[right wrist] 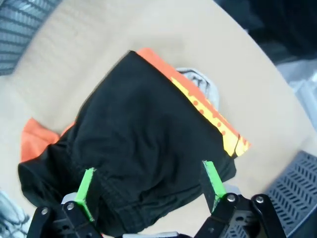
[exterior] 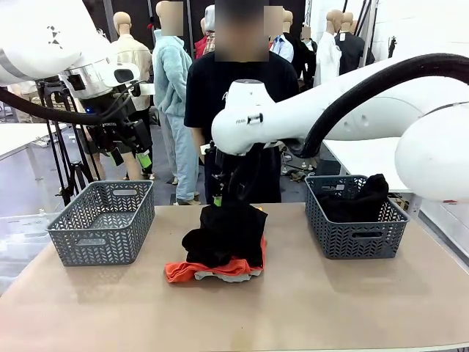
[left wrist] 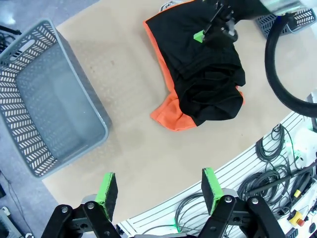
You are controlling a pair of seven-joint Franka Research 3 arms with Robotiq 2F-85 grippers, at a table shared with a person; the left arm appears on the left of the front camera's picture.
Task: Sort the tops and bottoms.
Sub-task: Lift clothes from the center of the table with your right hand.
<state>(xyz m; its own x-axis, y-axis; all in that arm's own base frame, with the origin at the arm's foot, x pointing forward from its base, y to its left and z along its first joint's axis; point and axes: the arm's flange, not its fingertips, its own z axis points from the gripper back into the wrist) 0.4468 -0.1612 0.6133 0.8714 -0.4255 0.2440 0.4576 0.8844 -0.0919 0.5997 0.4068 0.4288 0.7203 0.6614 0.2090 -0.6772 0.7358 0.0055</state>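
Right gripper [right wrist: 148, 167] hangs just above the pile at mid-table [exterior: 308, 301], jaws spread wide, nothing between them, pads on either side of the black bottoms [exterior: 223, 235]. The bottoms lie crumpled on top of the orange T-shirt [exterior: 183, 270], with the grey shirt [right wrist: 200, 82] peeking out underneath. Step looks like a pick of the bottoms off the tops. To do it well: come straight down on a bunched fold near the middle of the black cloth, not at its edge where orange shows, and close on the black layer only so the T-shirt doesn't ride up with it. Lift high enough for the hanging fabric to clear the basket rim. Likely target is the right basket [exterior: 352, 238], which already holds a dark garment [exterior: 359, 199]; can't tell what kind. Left basket [exterior: 99, 235] has nothing in it. Left gripper [left wrist: 158, 172] is parked high over the table's near-left side, jaws apart, holding nothing.
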